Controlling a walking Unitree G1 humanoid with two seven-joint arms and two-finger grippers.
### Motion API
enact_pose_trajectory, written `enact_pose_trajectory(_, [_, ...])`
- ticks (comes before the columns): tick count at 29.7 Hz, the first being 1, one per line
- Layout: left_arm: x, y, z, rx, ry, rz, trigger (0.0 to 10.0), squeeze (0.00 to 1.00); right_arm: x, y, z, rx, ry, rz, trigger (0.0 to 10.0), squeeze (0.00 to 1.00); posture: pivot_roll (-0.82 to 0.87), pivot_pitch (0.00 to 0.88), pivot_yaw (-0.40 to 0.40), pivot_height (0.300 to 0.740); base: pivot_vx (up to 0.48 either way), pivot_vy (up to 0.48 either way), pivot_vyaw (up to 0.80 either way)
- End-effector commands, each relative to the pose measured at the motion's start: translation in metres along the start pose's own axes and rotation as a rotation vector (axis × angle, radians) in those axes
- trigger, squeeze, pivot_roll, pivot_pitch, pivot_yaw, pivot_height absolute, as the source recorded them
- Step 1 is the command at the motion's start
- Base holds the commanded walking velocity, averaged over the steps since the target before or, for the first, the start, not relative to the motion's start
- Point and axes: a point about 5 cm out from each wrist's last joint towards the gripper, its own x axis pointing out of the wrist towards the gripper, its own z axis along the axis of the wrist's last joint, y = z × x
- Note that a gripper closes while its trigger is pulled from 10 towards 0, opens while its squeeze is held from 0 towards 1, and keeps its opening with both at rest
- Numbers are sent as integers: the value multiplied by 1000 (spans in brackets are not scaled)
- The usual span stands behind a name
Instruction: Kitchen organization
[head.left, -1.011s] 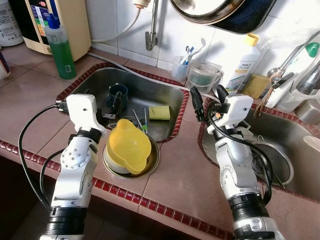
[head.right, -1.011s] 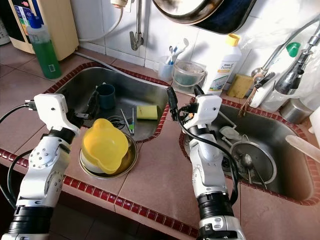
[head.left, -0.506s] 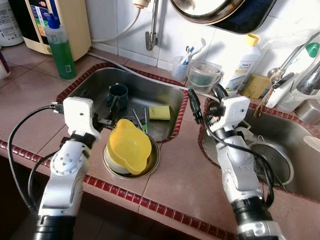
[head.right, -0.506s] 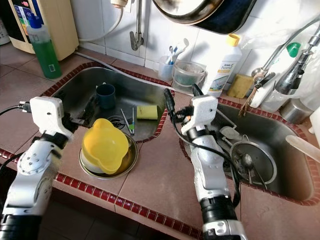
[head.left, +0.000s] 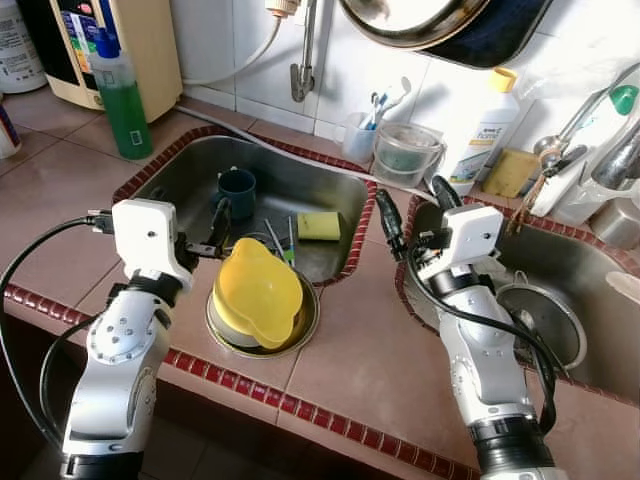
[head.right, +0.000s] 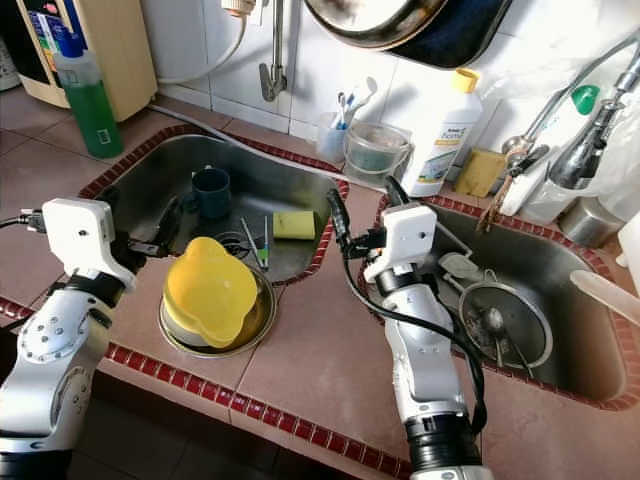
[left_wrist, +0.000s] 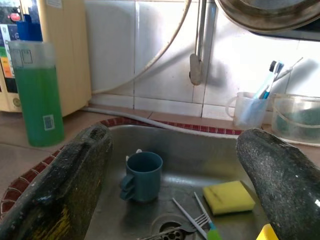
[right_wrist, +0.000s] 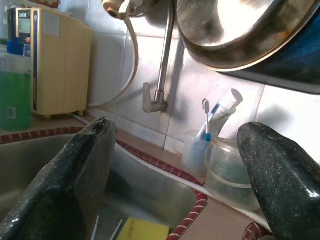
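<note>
A yellow bowl sits inside a steel bowl on the counter strip in front of the left sink. In that sink lie a blue mug, a yellow sponge and a fork with other utensils. My left gripper hovers open just left of the yellow bowl, pointing over the sink; the left wrist view looks between its fingers at the mug. My right gripper is open and empty above the ridge between the two sinks.
A green soap bottle stands at the back left. A toothbrush cup, a clear container and a white cleaner bottle line the back wall. The right sink holds a strainer and dishes. A pan hangs overhead.
My left arm has barely moved, and its fingers still stand beside the yellow bowl. The right gripper has turned slightly.
</note>
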Motion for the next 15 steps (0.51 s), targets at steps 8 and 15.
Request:
enact_pose_trajectory(8, [4, -4, 5, -21, 5, -14, 10000, 0, 1, -4, 6, -12, -13, -13, 10000, 0, -109, 40, -108, 740, 0, 0, 0])
enact_pose_trajectory(15, [4, -7, 5, -31, -1, -21, 10000, 0, -1, -3, 6, -10, -7, -13, 10000, 0, -112, 43, -110, 740, 0, 0, 0])
